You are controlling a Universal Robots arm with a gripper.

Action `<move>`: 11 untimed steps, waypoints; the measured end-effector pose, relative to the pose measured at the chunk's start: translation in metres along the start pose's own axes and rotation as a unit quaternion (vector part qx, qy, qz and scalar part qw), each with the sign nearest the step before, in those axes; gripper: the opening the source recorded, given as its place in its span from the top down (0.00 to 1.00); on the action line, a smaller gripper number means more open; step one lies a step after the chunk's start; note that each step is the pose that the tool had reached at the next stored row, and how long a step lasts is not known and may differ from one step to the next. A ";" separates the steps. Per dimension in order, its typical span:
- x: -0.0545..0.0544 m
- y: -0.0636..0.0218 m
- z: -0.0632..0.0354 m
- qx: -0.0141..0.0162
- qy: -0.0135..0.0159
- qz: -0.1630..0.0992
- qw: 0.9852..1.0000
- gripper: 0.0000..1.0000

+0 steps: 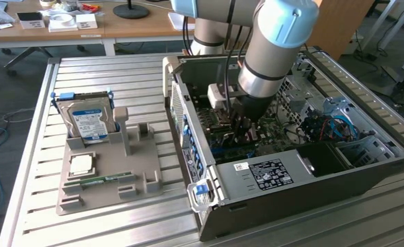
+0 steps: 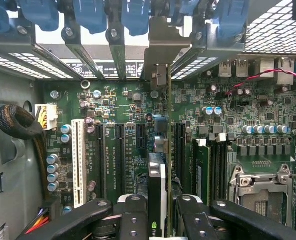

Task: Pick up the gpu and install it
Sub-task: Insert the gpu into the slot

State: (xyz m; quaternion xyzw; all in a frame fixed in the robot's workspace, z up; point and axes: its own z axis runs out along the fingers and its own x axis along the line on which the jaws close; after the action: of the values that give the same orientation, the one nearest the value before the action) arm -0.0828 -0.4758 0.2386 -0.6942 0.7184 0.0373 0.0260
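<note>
Exterior view: we see the arm (image 1: 270,51) reaching down into the open PC case (image 1: 291,149), which lies on its side on a slatted metal table (image 1: 105,226). The gripper (image 1: 242,135) is deep inside, just above the motherboard (image 1: 257,149). On the exterior view's left, well apart from the case, a grey holder (image 1: 109,180) carries an upright hard drive (image 1: 88,121), a CPU (image 1: 82,164) lying flat and a green memory stick (image 1: 99,180).

In the wrist view we see the gripper's two black fingers (image 2: 133,217) clamped on the gpu (image 2: 158,200), which stands edge-on between them. The card runs away from the camera along the motherboard's slots (image 2: 120,150), and its silver bracket (image 2: 160,50) reaches the rear slot openings, below the blue latches (image 2: 133,15). We cannot tell whether the card edge is fully seated in its slot. Beside it we note a white slot (image 2: 78,160), a memory stick (image 2: 203,170) already standing in its slot, and the bare CPU socket (image 2: 260,190).
</note>
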 end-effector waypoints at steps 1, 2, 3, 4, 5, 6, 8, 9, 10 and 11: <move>0.000 0.0000 0.0005 0.000 0.000 0.000 1.000 0.73; 0.000 0.0001 0.0007 0.000 0.000 0.000 1.000 0.73; 0.000 0.0001 0.0010 0.000 0.000 0.000 1.000 0.73; 0.000 0.0000 0.0013 0.000 0.000 -0.001 1.000 0.73; 0.000 0.0000 0.0017 0.000 0.000 -0.001 1.000 0.73; 0.000 0.0000 0.0018 0.000 0.000 -0.001 1.000 0.73; 0.000 0.0001 0.0019 0.000 0.000 -0.001 1.000 0.73; 0.000 0.0002 0.0019 0.000 0.000 -0.001 1.000 0.73; 0.000 0.0002 0.0019 0.000 0.000 -0.001 1.000 0.73; 0.000 0.0001 0.0019 0.000 0.000 -0.001 1.000 0.73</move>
State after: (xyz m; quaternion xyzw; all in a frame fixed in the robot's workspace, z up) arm -0.0830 -0.4758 0.2367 -0.6946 0.7179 0.0373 0.0259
